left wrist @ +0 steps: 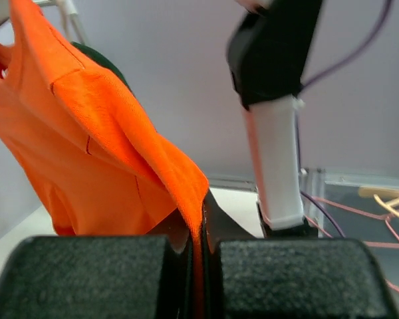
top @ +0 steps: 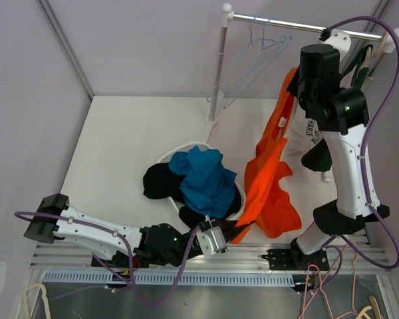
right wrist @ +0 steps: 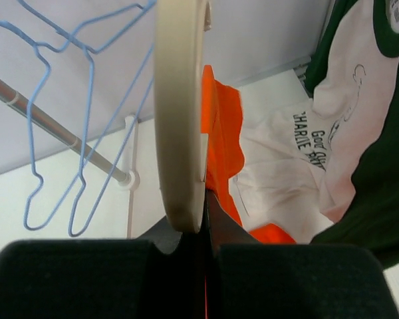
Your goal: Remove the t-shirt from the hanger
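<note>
Teal garment, black garment, printed shirt

Stretched orange t-shirt hangs diagonally from cream hanger.

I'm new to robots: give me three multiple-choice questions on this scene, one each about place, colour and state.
1. Where do the empty blue hangers hang? A on the rail B on the table C on an arm
2. What colour t-shirt does the left gripper grip? A green B orange C white
3. The right gripper is: A wide open B shut on the cream hanger C shut on nothing
Answers: 1 A, hooks over the rail; 2 B, orange cloth in its grip; 3 B, hanger clamped in its grip.
</note>
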Controlling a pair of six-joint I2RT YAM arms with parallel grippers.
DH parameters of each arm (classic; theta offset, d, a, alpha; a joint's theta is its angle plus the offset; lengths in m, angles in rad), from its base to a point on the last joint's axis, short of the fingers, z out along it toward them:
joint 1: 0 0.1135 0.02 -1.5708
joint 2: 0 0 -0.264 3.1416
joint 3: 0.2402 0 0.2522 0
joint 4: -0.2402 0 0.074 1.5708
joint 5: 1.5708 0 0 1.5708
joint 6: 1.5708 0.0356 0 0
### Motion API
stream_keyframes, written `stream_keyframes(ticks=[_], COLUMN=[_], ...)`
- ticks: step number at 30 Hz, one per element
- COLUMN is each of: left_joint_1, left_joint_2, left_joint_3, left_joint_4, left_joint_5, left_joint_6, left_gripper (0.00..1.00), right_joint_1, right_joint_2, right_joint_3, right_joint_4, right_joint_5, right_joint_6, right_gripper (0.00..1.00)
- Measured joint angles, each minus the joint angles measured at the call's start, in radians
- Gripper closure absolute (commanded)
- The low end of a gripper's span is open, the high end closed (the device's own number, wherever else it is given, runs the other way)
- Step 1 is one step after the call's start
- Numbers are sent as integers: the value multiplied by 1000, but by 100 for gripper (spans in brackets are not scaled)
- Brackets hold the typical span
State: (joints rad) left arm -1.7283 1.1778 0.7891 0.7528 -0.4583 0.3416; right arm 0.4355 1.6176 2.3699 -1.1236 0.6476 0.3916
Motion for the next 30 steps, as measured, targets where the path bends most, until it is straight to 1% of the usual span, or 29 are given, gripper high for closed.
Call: stream_keyframes(ticks=[4,10,13,15,17,19,20,22,24,25,27,30], left_joint_1=[-34,-35,-6,44,126,241,306,449,573,617,671,679], left_joint_2=[23,86,113,128,134,137,138,153,147,133,95,60], left_joint_3=[-49,-101,-101,-100,-85,-21,29,163,256,280,323,417], left_joint_4=[37,80,85,69,-25,-189,-299,-505,-625,-666,-764,-879], left_joint_5=[3,7,16,18,14,7,6,20,48,52,51,55], left_joint_6=[7,-11,-61,-127,-228,-356,-418,-540,-628,-654,-690,-708], left_gripper=[99,99,99,100,99,99,99,99,99,100,99,100], right_joint_1=[-50,-103,-124,-146,-160,-164,-162,-155,-149,-148,-147,-146], right_joint_2=[14,30,27,27,27,12,-5,-73,-153,-189,-244,-294], right_joint_3=[42,66,59,64,83,92,81,2,-83,-113,-142,-145], right_joint_4=[-64,-130,-137,-140,-151,-157,-156,-142,-143,-143,-151,-152], right_joint_5=[-68,-153,-209,-246,-286,-326,-353,-404,-461,-485,-527,-557], right_joint_6=[-3,-4,-6,-7,-5,1,3,12,25,28,38,43], right_gripper=[100,100,100,100,100,100,100,100,100,100,100,100])
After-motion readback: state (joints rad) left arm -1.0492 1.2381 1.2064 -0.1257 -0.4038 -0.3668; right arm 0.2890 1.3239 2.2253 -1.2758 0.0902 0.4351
